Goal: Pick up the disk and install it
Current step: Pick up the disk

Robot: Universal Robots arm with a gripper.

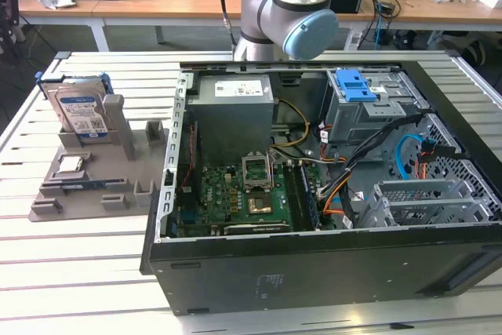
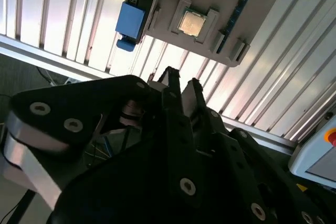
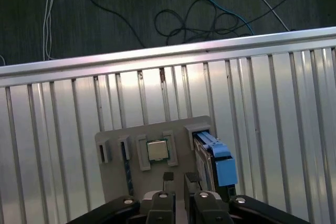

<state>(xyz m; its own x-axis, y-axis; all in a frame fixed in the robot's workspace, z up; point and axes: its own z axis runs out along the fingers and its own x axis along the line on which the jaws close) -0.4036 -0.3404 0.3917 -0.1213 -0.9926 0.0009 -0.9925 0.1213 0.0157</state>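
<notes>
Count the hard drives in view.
1. The disk stands on edge in the gray holder, to the exterior view's left of the case. Others may hide in its bays.

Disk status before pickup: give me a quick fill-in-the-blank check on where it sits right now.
1. The disk stands ___ in the gray holder, not lying flat.
2. In the exterior view, the disk is on the ___ side of the open computer case.
3. The plastic frame around the disk's edges is ___.
4. The small square processor chip lies on the same ___ as the disk.

Missing words: upright; left; blue; holder
</notes>
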